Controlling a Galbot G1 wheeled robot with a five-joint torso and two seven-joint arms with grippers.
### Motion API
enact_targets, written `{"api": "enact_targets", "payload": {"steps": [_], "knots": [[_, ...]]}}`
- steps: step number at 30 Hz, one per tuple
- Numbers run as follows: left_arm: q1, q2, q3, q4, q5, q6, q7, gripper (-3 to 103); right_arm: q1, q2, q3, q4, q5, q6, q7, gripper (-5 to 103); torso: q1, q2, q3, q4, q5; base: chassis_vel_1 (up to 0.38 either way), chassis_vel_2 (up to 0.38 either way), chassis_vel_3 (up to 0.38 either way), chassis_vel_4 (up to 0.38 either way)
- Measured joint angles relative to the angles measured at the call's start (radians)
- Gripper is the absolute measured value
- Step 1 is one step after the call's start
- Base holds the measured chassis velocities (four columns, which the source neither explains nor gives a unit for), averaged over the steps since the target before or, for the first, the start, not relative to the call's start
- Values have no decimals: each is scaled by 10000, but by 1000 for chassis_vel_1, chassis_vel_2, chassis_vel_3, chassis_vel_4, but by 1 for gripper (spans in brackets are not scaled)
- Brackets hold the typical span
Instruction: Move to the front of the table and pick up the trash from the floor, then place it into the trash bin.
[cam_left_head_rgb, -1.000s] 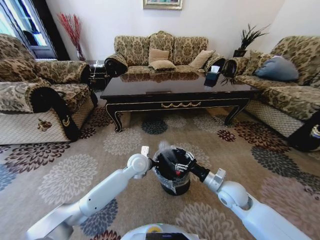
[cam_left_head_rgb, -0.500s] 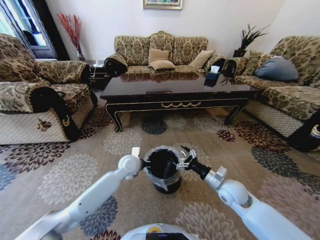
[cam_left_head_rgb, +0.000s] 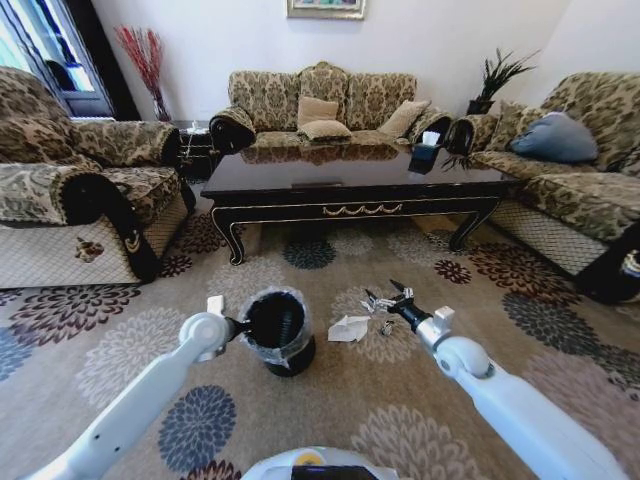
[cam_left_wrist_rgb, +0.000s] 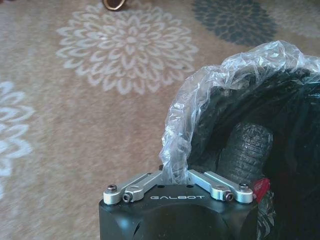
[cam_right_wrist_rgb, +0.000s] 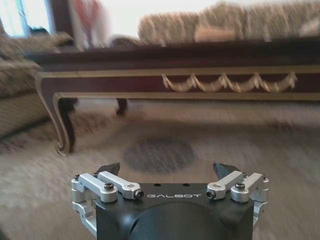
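Note:
My left gripper (cam_left_head_rgb: 240, 326) is shut on the rim of the black trash bin (cam_left_head_rgb: 279, 334), pinching its clear liner (cam_left_wrist_rgb: 176, 150). In the left wrist view a ridged clear bottle (cam_left_wrist_rgb: 247, 147) with a red cap (cam_left_wrist_rgb: 260, 188) lies inside the bin. A crumpled white paper wrapper (cam_left_head_rgb: 348, 328) lies on the carpet between the bin and my right gripper (cam_left_head_rgb: 384, 296). That gripper hovers low over the carpet, open and empty, with its fingers (cam_right_wrist_rgb: 109, 168) wide apart. The dark brown table (cam_left_head_rgb: 360, 185) stands ahead, and its gold-trimmed apron (cam_right_wrist_rgb: 225, 82) shows in the right wrist view.
Patterned sofas stand left (cam_left_head_rgb: 70, 190), behind (cam_left_head_rgb: 325, 105) and right (cam_left_head_rgb: 575, 165) of the table. A dark tissue box (cam_left_head_rgb: 425, 152) sits on the tabletop. A small pale scrap (cam_left_head_rgb: 386, 327) lies beside the wrapper. Flowered carpet (cam_left_head_rgb: 140, 350) stretches around the bin.
The left arm has swung left, taking the bin with it. The right gripper has drawn back from over the bin to the right. The white wrapper now shows on the carpet.

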Motion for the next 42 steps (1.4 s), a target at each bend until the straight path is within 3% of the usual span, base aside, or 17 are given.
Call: {"api": "enact_targets", "payload": {"steps": [2,4,7,10,13,17,22,24,29,34,42], "knots": [[306,166,-305,-189,2,2,-3,0,612,53,-599,-773,322,-725,492,100,-1,0,0,3,1,0,0,0,0],[329,173,-331,-206,2,2,-3,0,654,66,-643,-830,340,-783,533,100,0,0,0,2,2,0,0,0,0],[485,198,-493,-301,0,2,-50,0,1470,393,-1392,-1856,834,-1719,1253,100,0,0,0,-3,5,0,0,0,0],[536,201,-515,-312,3,1,-66,0,1901,545,-1677,-2251,1081,-2186,1534,100,0,0,0,-2,4,0,0,0,0],[633,204,-546,-314,27,1,-83,0,3473,984,-2447,-3473,1982,-3207,2385,100,0,0,0,10,0,0,0,0,0],[680,180,-613,-257,139,2,-86,0,4109,1215,-2721,-4102,2605,-3660,2840,100,0,0,1,5,2,0,0,0,0],[808,197,-754,-242,170,2,-84,0,4602,1679,-2815,-4783,3452,-4679,4192,102,0,0,0,-2,1,0,0,0,0],[838,228,-802,-290,154,3,-80,0,4801,2139,-2592,-5364,4215,-5466,5359,94,0,0,0,1,3,0,0,0,0],[846,235,-842,-320,139,2,-78,0,5092,2789,-2112,-6278,4398,-5792,5820,81,0,0,0,0,4,0,0,0,0],[985,235,-954,-403,133,2,-83,0,5435,3396,-1683,-7109,4484,-5848,5937,94,0,0,0,4,2,0,0,0,0],[1126,225,-1063,-422,176,2,-99,0,5695,4256,-993,-7969,4518,-5950,6300,96,0,0,0,2,1,0,0,0,0]]}}
